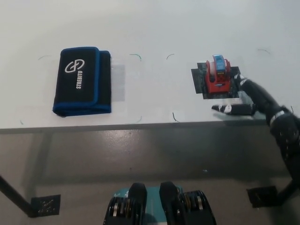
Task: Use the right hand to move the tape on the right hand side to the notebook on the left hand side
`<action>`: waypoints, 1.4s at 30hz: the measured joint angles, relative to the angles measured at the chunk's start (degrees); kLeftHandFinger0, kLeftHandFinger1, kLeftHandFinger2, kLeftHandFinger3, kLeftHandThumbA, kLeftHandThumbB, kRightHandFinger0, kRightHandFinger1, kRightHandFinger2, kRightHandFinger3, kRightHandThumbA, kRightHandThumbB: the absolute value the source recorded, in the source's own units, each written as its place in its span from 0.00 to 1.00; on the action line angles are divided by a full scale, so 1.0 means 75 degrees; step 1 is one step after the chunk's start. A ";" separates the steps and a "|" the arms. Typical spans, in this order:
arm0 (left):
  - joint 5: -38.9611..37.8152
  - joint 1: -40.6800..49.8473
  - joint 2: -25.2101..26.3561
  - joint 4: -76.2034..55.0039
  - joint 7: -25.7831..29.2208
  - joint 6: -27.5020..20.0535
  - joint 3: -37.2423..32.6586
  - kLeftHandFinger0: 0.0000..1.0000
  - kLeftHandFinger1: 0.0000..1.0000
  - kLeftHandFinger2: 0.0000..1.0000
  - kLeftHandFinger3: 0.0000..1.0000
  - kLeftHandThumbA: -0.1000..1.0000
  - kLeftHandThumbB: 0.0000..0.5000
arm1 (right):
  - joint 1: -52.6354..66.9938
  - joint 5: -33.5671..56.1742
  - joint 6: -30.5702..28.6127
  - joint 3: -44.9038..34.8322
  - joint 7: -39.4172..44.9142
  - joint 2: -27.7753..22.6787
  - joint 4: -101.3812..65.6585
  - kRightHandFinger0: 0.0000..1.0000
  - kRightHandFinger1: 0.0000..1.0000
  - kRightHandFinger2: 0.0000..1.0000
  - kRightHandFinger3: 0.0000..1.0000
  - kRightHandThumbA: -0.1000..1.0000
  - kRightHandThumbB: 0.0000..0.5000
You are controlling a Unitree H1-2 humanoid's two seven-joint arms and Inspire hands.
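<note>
Tape point(218, 74), a red dispenser with a blue-and-white roll on top, sits on a dark square mat point(200, 84) toward the right side of the white desk point(154, 28), a little back from the near edge. From my seat I can see the black right hand point(246, 96) just beside it, on its right and near side, with the arm coming in from the lower right. That hand holds nothing: its fingers point(227, 108) are spread apart, one reaching leftward along the near edge of the mat and another lying up by the dispenser's right side. I cannot tell whether any fingertip actually touches the dispenser; they look close to it but not wrapped around it. Well apart from all this, on the left side of the desk, lies the notebook point(82, 80), a black case with blue trim and a white logo and lettering on its cover, lying flat with its long side running from far to near. Faint thin pen marks point(136, 55) are drawn on the desk between the notebook and the mat. Below the near edge of the desk I see grey floor point(140, 154). The left hand is out of my view.
</note>
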 measured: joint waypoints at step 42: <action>0.0002 -0.0043 -0.0083 -0.0125 0.0001 -0.0026 0.0168 0.78 0.78 0.82 1.00 0.79 0.14 | -0.1739 -0.0313 0.0322 0.0611 -0.0008 -0.0130 0.2161 1.00 1.00 1.00 1.00 0.85 0.89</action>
